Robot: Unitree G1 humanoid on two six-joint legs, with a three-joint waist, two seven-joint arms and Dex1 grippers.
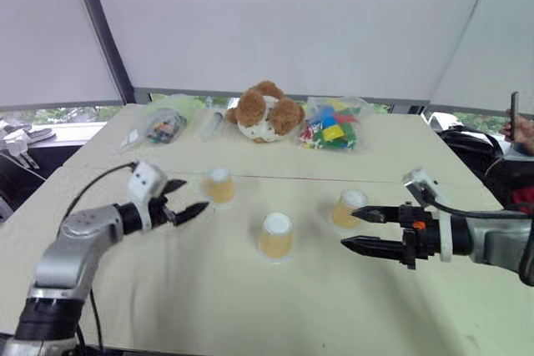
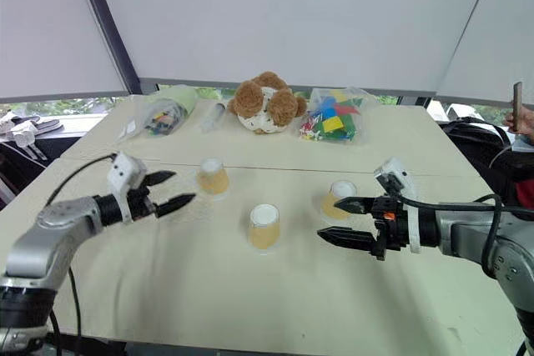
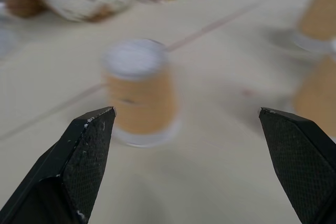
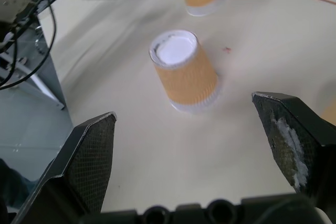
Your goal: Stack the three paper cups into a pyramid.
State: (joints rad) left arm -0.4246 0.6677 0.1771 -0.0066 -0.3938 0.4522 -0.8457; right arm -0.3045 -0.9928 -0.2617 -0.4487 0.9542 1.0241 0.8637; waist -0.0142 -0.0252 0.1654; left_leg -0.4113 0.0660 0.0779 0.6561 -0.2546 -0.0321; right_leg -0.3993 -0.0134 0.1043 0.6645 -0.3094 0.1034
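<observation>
Three paper cups stand upside down and apart on the pale table (image 1: 209, 289), tan-sided with white ends: a left cup (image 1: 220, 186), a middle cup (image 1: 275, 236) nearer me, and a right cup (image 1: 348, 208). No pyramid stands. My left gripper (image 1: 185, 198) is open and empty, just left of the left cup, which shows in the left wrist view (image 3: 137, 93). My right gripper (image 1: 359, 229) is open and empty, its upper finger in front of the right cup. In the right wrist view the middle cup (image 4: 184, 72) stands ahead of the open fingers.
A teddy bear (image 1: 264, 112) sits at the table's far side, between a clear bag (image 1: 163, 124) and a bag of coloured blocks (image 1: 334, 127). A person's hand with a phone (image 1: 516, 122) shows at the far right.
</observation>
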